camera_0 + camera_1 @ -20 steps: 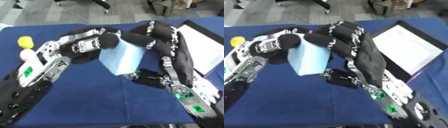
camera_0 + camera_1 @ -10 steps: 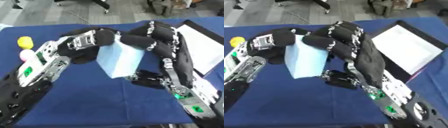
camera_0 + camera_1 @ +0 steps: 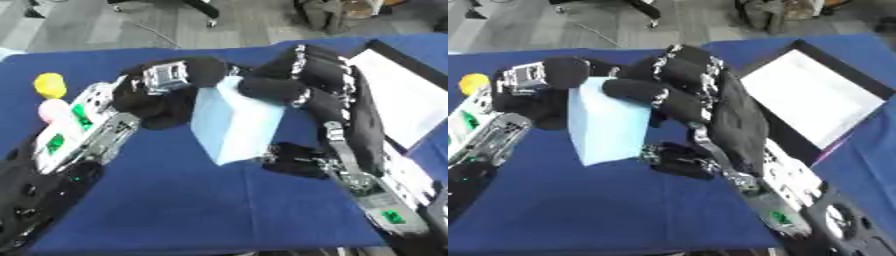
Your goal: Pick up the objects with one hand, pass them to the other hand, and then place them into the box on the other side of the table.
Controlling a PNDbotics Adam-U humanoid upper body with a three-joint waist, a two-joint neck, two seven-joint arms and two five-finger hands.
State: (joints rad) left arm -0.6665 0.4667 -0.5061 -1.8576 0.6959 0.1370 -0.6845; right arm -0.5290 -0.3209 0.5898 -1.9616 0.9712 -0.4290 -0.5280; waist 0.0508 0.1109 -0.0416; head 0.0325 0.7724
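Centre frame shows a pale blue block (image 3: 234, 125), tilted with one corner pointing down, held above the blue table (image 3: 175, 200) between both hands. Left hand (image 3: 162, 95) enters from the lower left; its fingers curl over the block's upper left edge, and the contact surface behind the block is hidden. Right hand (image 3: 684, 95) enters from the lower right; its fingers wrap over the block's top right, with the thumb (image 3: 671, 157) below near the block's lower edge, so both hands are grasping the block. Block's rear faces are concealed by the fingers. Box (image 3: 811, 95), dark-rimmed with a white interior, lies at the right of the frame, partly cut off by the edge in the left eye view. Yellow object (image 3: 50, 85) and pink object (image 3: 52, 110) sit at the far left, beside the left forearm; their exact forms are hard to make out.
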